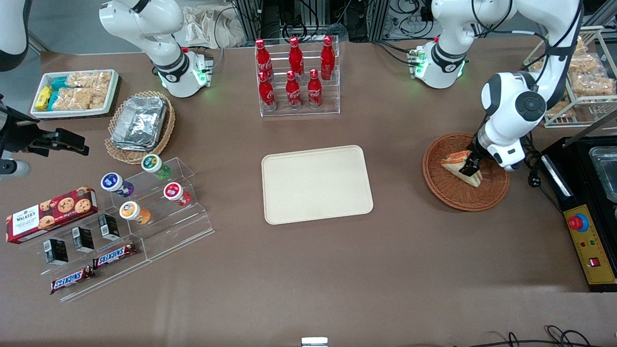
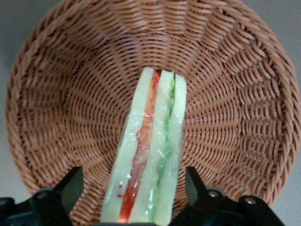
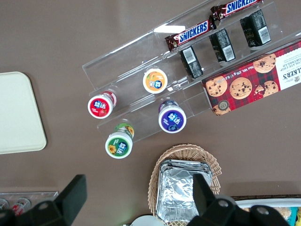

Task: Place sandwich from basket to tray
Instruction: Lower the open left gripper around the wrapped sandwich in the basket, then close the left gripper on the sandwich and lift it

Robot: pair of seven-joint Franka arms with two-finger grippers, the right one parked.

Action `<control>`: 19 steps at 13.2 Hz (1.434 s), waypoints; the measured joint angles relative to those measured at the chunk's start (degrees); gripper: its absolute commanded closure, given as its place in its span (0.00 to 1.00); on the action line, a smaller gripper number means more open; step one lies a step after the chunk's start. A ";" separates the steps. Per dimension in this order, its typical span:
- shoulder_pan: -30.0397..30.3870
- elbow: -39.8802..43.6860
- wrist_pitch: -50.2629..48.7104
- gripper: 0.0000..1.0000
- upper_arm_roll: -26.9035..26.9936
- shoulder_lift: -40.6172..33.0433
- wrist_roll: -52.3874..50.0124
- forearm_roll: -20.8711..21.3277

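Note:
The sandwich point(image 1: 455, 161), a wrapped triangular wedge with red and green filling, lies in the reddish-brown woven basket point(image 1: 462, 200) toward the working arm's end of the table. My left gripper point(image 1: 470, 166) is down in the basket, open, with one finger on each side of the sandwich. In the left wrist view the gripper point(image 2: 134, 181) straddles the sandwich point(image 2: 155, 141), and small gaps show between the fingers and the bread over the basket point(image 2: 70, 94). The cream tray point(image 1: 315, 185) lies flat and bare mid-table; its corner also shows in the right wrist view point(image 3: 19, 113).
A clear rack of red cola bottles point(image 1: 295, 77) stands farther from the front camera than the tray. A black appliance with a red button point(image 1: 585, 226) and a wire rack of bagged snacks point(image 1: 585, 77) stand beside the basket. Acrylic steps with yogurt cups point(image 1: 144, 202) are toward the parked arm's end.

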 measured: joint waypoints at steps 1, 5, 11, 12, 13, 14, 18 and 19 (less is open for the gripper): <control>-0.19 0.00 1.07 1.00 -0.08 0.88 0.02 -0.01; -1.12 0.32 3.85 1.00 -0.26 2.90 0.25 -0.10; -1.50 2.73 2.62 1.00 -1.63 1.85 3.35 0.31; -1.49 4.08 0.03 1.00 -1.63 1.05 5.05 0.36; -1.49 6.06 -3.84 1.00 -1.63 0.01 7.23 0.44; -1.49 8.62 -8.35 1.00 -1.65 -1.03 10.02 0.48; -1.53 25.90 -30.75 1.00 -2.92 -2.50 19.00 0.39; -1.56 30.61 -34.83 1.00 -4.17 -2.00 19.91 0.37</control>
